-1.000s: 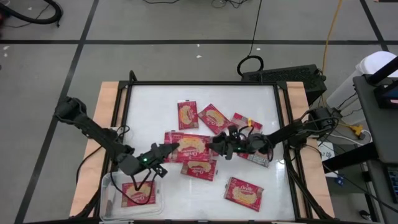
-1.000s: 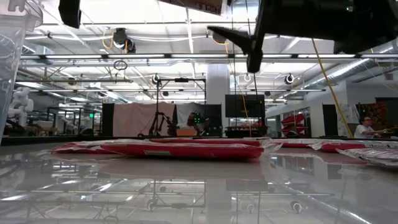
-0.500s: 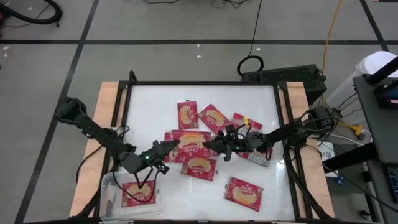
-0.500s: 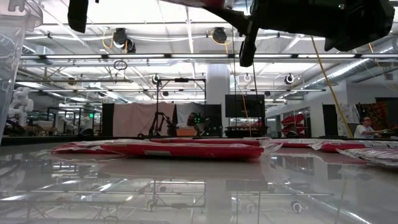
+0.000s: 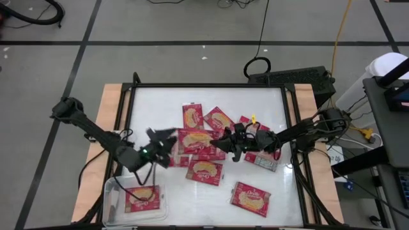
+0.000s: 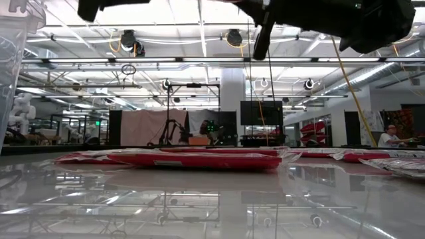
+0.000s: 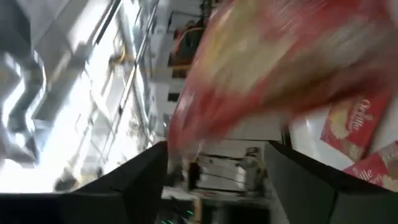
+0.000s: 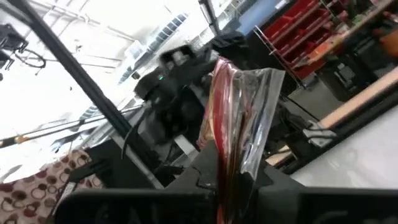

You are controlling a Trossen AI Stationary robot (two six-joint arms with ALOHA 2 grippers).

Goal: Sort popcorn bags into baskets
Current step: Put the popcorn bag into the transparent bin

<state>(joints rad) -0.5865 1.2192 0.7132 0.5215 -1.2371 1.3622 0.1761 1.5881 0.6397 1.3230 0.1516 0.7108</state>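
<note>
Above the middle of the table a red popcorn bag (image 5: 195,141) hangs picture side up, with my right gripper (image 5: 221,144) shut on its right end. My left gripper (image 5: 162,140) stands open just left of that bag and a little apart from it. In the left wrist view the bag (image 7: 280,68) shows blurred beyond the spread fingers. The clear basket (image 5: 112,199) stands at the near left corner with one bag (image 5: 142,197) lying flat in it. Several more bags (image 5: 206,171) lie flat on the table. My right gripper pinches the bag's right edge (image 8: 227,149) between its two fingers, next to the crimped clear seal (image 8: 261,84). The fingers come roughly level from the table's right. The bag juts out beyond the fingertips, lifted clear of the bags under it.
Loose bags lie at the far middle (image 5: 192,117) (image 5: 219,121), at the right (image 5: 261,158) and near the front (image 5: 250,197). A raised black frame (image 5: 208,85) rims the white table. In the low view a flat row of bags (image 6: 166,159) crosses the table.
The bag has passed from my left gripper to my right. My right gripper has shut on the bag's right end, then my left gripper has opened, let go and drawn back toward the table's left and far side. The bag stays lifted.
</note>
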